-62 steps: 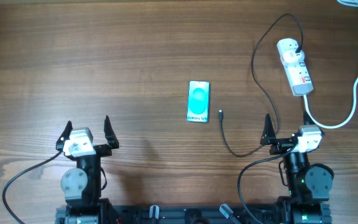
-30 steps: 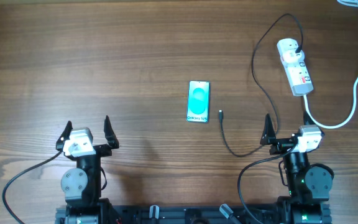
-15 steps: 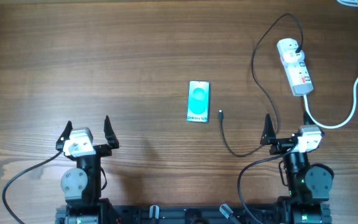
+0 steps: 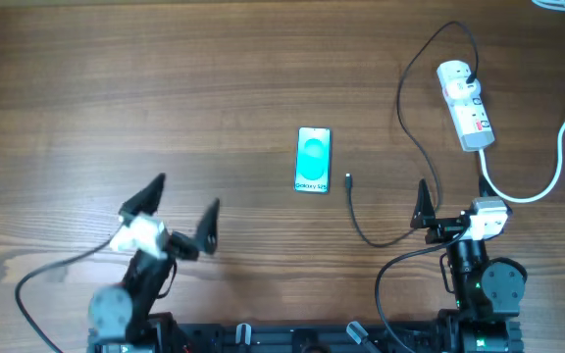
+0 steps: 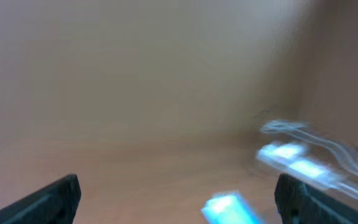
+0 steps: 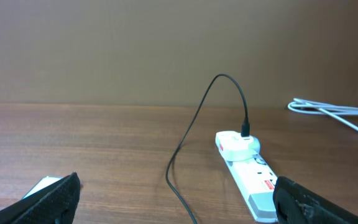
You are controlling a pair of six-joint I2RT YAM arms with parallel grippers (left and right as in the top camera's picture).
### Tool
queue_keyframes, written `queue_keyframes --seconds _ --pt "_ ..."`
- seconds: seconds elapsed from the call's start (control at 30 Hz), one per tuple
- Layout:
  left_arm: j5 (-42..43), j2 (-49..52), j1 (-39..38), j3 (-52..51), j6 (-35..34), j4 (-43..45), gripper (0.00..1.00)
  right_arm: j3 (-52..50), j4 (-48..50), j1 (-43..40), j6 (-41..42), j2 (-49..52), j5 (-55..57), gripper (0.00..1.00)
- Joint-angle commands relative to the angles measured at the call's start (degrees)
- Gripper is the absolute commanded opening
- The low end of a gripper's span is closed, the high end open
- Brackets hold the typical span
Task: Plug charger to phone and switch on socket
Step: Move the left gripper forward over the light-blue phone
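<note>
Charger plug mid-frame beside phone; left claw, right claw wide open, empty. Wrist view's blurry, maybe a grab knocks plug away.

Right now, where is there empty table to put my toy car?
The big stretch of table left of the phone is bare wood, and so is the patch between the phone and the near edge. The right side is crowded: the black cable loops from the power strip toward the phone, with the white cord curling beside it.
</note>
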Motion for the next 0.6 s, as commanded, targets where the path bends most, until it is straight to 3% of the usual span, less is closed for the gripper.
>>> queue_keyframes --seconds 0.0,0.07,0.13,0.27,0.37,0.43,0.5,0.57 --pt "15.6 -0.6 0.2 0.1 -6.4 22.1 1.0 -0.1 0.1 0.3 0.3 -0.2 0.8 1.0" --pt "11.8 -0.6 0.2 1.4 -9.7 30.5 1.0 -0.1 0.1 0.3 0.3 -0.2 0.8 1.0" --pt "9.4 -0.4 0.2 5.2 -10.6 30.9 1.0 -0.1 0.1 0.3 0.3 -0.2 0.8 1.0" --pt "6.8 3.7 0.2 18.8 -9.9 18.3 1.0 -0.1 0.1 0.3 0.3 -0.2 0.8 1.0" --pt "6.0 12.5 0.2 34.3 -10.0 1.5 1.0 -0.1 0.1 0.3 0.3 -0.2 0.8 1.0" --pt "6.0 20.4 0.2 46.7 -9.9 -15.5 1.0 -0.1 0.1 0.3 0.3 -0.2 0.8 1.0" --pt "6.3 31.1 0.2 62.4 -5.3 -38.3 1.0 -0.1 0.1 0.3 0.3 -0.2 0.8 1.0" --pt "6.7 38.8 0.2 72.6 -3.4 -52.4 1.0 -0.1 0.1 0.3 0.3 -0.2 0.8 1.0"
